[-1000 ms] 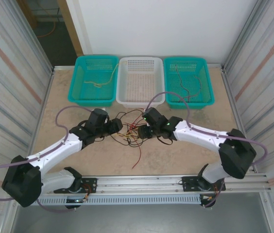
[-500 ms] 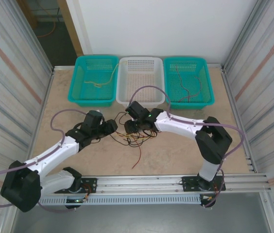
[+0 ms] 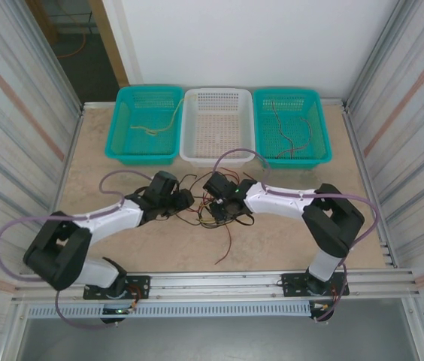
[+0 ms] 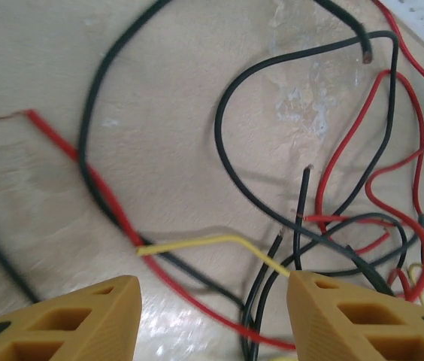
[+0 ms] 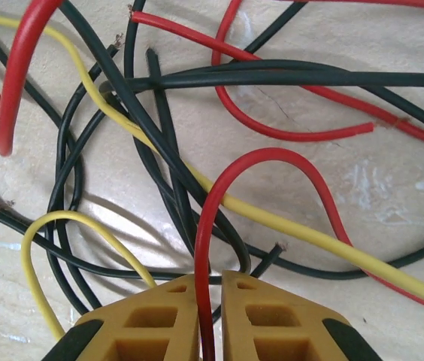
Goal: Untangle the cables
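Observation:
The cables (image 3: 210,210) lie as a tangle of thin red, black and yellow strands on the table between the two arms. My right gripper (image 5: 210,289) is shut on a red cable (image 5: 272,154), which rises from between the fingers in a loop over black and yellow strands. It sits on the right of the tangle (image 3: 219,204). My left gripper (image 4: 212,301) is open just above the table, with a red cable (image 4: 122,218), a yellow cable end (image 4: 197,243) and black strands lying between and ahead of its fingers. It sits at the left of the tangle (image 3: 184,199).
Three baskets stand along the back: a teal one (image 3: 122,128) holding a yellowish strand, a white one (image 3: 197,154), and a teal one (image 3: 321,128) holding red strands. A loose red strand (image 3: 224,252) trails toward the front rail. Corrugated walls close in both sides.
The right gripper has shut on the red cable. The left gripper has moved down and narrowed a little. The trailing red strand has shifted right.

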Motion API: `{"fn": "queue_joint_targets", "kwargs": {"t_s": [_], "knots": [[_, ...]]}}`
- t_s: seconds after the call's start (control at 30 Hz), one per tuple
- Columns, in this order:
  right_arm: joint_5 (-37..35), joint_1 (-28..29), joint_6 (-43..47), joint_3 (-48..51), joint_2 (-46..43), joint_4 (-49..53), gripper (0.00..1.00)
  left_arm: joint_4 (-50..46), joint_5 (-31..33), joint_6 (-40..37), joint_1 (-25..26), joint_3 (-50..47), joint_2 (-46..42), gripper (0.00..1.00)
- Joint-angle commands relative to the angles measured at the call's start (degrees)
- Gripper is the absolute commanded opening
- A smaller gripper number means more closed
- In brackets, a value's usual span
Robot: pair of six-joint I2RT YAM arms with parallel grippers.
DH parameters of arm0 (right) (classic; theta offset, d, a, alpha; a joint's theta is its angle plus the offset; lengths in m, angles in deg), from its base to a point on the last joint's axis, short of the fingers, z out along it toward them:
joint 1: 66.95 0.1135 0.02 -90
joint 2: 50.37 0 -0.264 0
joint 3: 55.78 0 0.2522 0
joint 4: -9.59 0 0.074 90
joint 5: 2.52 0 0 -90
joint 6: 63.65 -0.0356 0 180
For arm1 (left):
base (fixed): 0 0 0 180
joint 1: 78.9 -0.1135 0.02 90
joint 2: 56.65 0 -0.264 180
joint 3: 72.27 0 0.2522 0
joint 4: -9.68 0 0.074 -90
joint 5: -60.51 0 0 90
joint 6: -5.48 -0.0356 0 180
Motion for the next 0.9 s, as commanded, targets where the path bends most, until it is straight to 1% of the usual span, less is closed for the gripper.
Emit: {"fn": "queue_joint_targets", "kwargs": {"t_s": [0.0,0.13,0.2,0.27,0.33,0.53,0.7,0.73,0.87], "knots": [[-0.24,0.71,-1.46,0.72,-2.63,1.1,0.14,8.63,-2.3,4.2,0.04,1.09,3.73,0.54],[-0.95,1.34,-1.22,-0.15,-2.51,1.73,0.15,14.39,-3.61,6.1,-0.25,1.07,6.5,0.55],[-1.81,1.64,-0.96,-1.01,-2.47,2.52,0.21,15.04,-3.75,6.61,-0.5,1.55,7.51,0.55],[-2.76,1.98,-0.77,-1.62,-3.1,3.11,0.32,15.44,-3.96,7.05,-0.76,1.95,8.52,0.55],[-2.77,2.07,-0.52,-1.84,-4.2,3.12,0.36,15.8,-3.94,7.52,-0.95,1.98,9.24,0.55],[-3.25,2.07,-0.15,-2.35,-6.94,3.63,0.37,17.03,-4.03,8.42,-1.4,2.75,11.1,0.53],[-4.39,2.07,-0.07,-2.99,-7.78,4.52,0.37,17.95,-5.97,9.79,-1.45,4.2,14.2,0.49],[-4.61,2.03,-0.17,-3.0,-8.04,4.6,0.37,18.69,-6.24,10.42,-1.44,4.11,14.7,0.47],[-5.56,2.07,-0.24,-2.82,-9.52,4.31,0.37,20.06,-7.22,11.17,-1.48,3.89,14.76,0.26]]}}
